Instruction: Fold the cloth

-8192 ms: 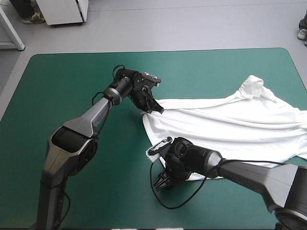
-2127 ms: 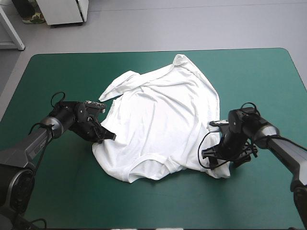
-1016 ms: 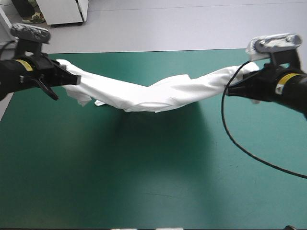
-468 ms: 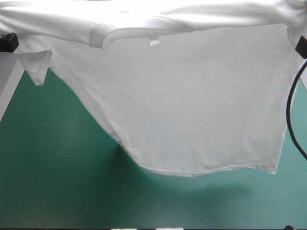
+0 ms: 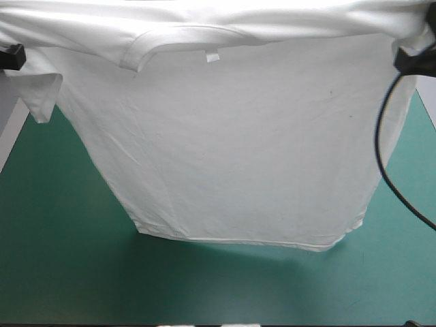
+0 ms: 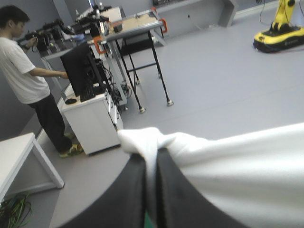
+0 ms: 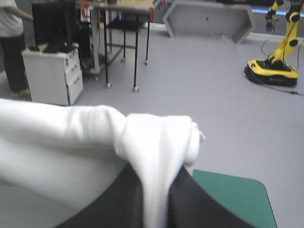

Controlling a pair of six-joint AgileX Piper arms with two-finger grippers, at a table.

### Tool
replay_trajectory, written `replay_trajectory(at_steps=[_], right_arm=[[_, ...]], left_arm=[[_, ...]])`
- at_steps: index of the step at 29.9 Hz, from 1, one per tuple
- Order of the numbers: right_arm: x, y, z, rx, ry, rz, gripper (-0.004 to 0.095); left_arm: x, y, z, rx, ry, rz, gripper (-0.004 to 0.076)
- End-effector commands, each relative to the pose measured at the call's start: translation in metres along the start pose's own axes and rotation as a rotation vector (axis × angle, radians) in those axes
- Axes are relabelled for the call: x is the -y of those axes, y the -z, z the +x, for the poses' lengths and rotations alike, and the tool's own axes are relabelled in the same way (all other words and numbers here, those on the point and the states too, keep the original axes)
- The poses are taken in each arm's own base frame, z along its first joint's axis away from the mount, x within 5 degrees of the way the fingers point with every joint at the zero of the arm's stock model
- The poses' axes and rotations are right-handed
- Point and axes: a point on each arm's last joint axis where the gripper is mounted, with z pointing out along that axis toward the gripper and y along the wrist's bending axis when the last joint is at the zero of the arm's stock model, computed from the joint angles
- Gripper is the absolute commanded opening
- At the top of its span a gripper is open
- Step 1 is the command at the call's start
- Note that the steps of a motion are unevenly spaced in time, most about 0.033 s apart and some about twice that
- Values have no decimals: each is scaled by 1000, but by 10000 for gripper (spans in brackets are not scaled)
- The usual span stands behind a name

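Up at the left gripper (image 6: 151,154), the two black fingers (image 6: 126,190) are pinched almost together. A bunched wad of the white T-shirt (image 6: 237,161) is squeezed in the slit between them and pokes out past the tips. From there the fabric runs off to one side as a smooth band.

Same deal on the right gripper (image 7: 156,173): all but closed, with a fat knot of cloth jammed between the tips and spilling over them, the rest trailing away sideways. A corner of the teal-green tabletop (image 7: 232,194) peeks out well below it.

From the high camera you only catch a bit of each gripper, at opposite edges and well apart, with the shirt stretched between them like a curtain. It hangs open and fairly flat. The collar (image 5: 135,53) is up top with a little label (image 5: 213,56) just under it, and one short sleeve (image 5: 42,95) dangles on the left gripper's side. The hem (image 5: 238,240) sits low over the tabletop and throws a shadow (image 5: 225,255) right beneath it. Can't tell if the hem actually touches the cover.
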Motion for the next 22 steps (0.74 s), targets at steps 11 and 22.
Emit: replay_trajectory(at_steps=[11,22], right_arm=[[-64,-201,72,-155,176,80,-19],[-70,-347,182,-258,98,115,-18]], left_arm=[[52,-174,70,-197,-25,64,-9],[104,-306,158,-287,39,117,-9]])
